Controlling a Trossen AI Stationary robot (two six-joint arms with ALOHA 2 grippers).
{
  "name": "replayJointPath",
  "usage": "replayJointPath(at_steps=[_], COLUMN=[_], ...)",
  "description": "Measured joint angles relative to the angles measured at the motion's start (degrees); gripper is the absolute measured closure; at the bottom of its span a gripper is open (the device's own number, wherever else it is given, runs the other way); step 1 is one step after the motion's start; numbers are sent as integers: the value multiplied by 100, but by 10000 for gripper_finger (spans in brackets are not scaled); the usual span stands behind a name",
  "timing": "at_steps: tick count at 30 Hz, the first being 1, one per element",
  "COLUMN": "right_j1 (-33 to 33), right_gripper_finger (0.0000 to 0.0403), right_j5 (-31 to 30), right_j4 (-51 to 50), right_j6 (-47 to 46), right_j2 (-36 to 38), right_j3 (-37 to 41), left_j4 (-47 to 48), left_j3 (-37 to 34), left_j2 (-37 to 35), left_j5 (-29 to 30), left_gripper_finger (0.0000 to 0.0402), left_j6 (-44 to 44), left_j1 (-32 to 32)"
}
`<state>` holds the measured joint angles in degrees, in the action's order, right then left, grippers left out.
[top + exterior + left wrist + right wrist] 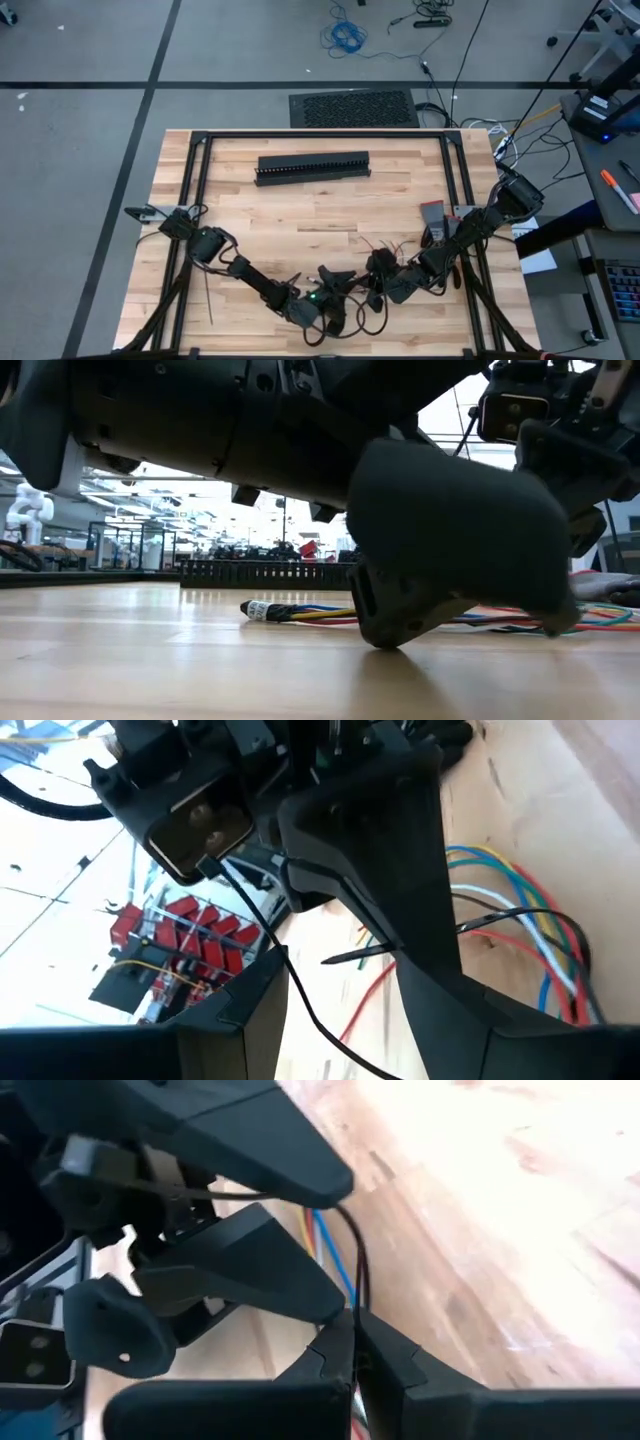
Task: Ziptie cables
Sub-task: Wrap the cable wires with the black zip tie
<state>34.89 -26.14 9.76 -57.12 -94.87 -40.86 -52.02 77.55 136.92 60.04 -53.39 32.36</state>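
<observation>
The cables (530, 915) are thin blue, yellow, green, white and red wires lying on the wood near the table's near edge (385, 248). In the low view one end carries a white label (258, 610). A thin black ziptie (358, 1265) arcs over the wires (505, 920). My right gripper (355, 1330) is shut on it, just above the table (388, 282). My left gripper (335, 1245) is open and faces the right one (340, 282). Its fingers stand above and below the ziptie. I cannot tell whether they touch it. My right gripper pinches the ziptie (357, 1308) between its two fingertips. The strip leaves the tips, curves and runs on between the left gripper's fingers. In the left wrist view a short free end (345, 957) sticks out on one side, and the rest (560, 920) loops by the wires.
A long black slotted duct (312, 167) lies toward the far edge and shows behind the wires in the low view (265, 573). Black frame rails (320, 134) run around the table. A small grey and red item (432, 212) sits near the right arm. Bare wood lies mid-table.
</observation>
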Motion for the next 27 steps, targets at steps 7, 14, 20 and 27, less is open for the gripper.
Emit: replayJointPath(at_steps=[7,14,20,27], right_j1=[0,4,4,7], right_gripper_finger=[403,403,403,403], right_j5=[-147,-123,-96,-85], right_j4=[-146,-148,-148,-148], right_j6=[-72,-75,-75,-74], right_j2=[0,0,2,2], right_j3=[-2,0,0,0], left_j4=[-109,-437,-1097,-1496], left_j3=[-3,-6,-7,-5], left_j2=[2,12,15,11], left_j5=[67,348,365,366], left_gripper_finger=[214,214,214,214], left_j6=[-239,-922,-1028,-989], left_j1=[-78,-101,-101,-101])
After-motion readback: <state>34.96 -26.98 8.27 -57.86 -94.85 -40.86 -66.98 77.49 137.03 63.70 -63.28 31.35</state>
